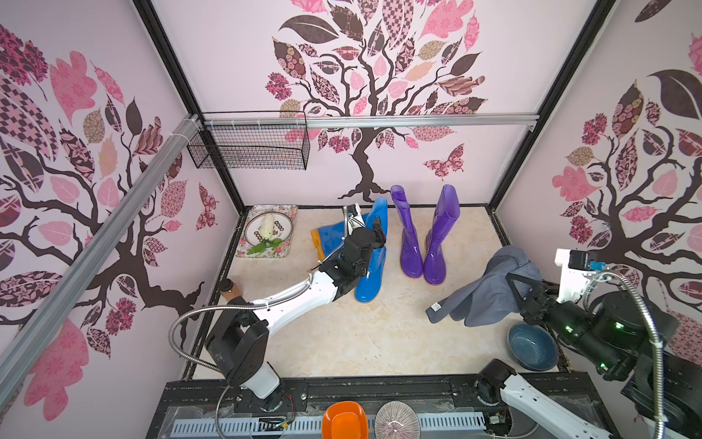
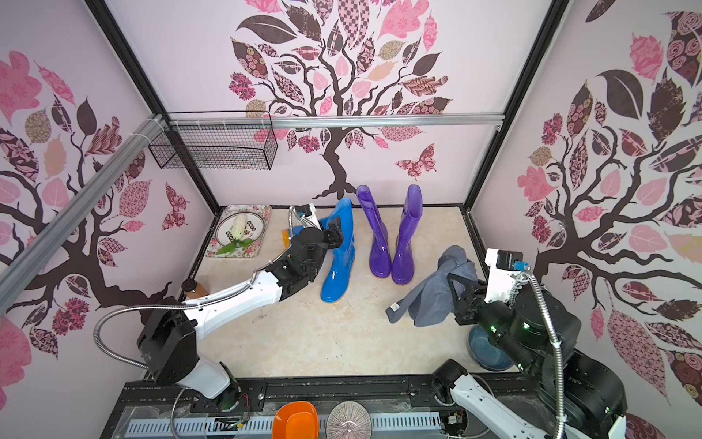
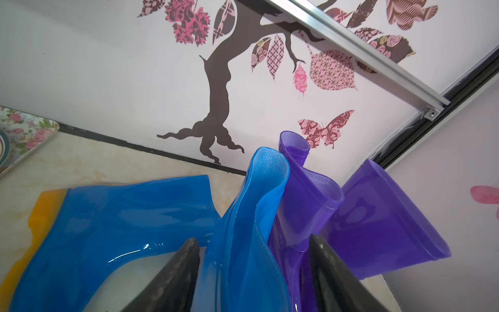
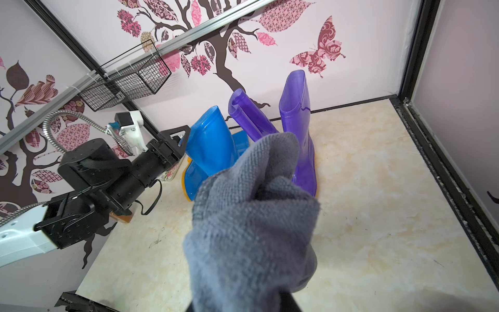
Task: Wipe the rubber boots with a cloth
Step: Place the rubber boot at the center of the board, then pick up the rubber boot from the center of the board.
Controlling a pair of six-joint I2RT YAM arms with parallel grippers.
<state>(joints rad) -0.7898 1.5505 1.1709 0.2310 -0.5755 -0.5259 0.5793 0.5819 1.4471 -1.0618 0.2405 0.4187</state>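
Straddling the upright blue boot (image 1: 374,273) near its cuff, the left end effector (image 3: 253,239) stood open, fingers (image 3: 172,275) either side of the shaft and not pinching it. The boot therefore stood unbraced on the desk (image 1: 342,342); the second blue boot (image 1: 328,235) lay on its side beside it. Risk: the soft shaft could fold or topple toward the purple boots (image 1: 412,243) under a wiping push. Right end effector (image 1: 514,285) was clamped on the cloth (image 1: 490,292), held up near the right wall, well apart from all boots. Bite depth was hidden by fabric; the cloth could slip, or its low corner drag.
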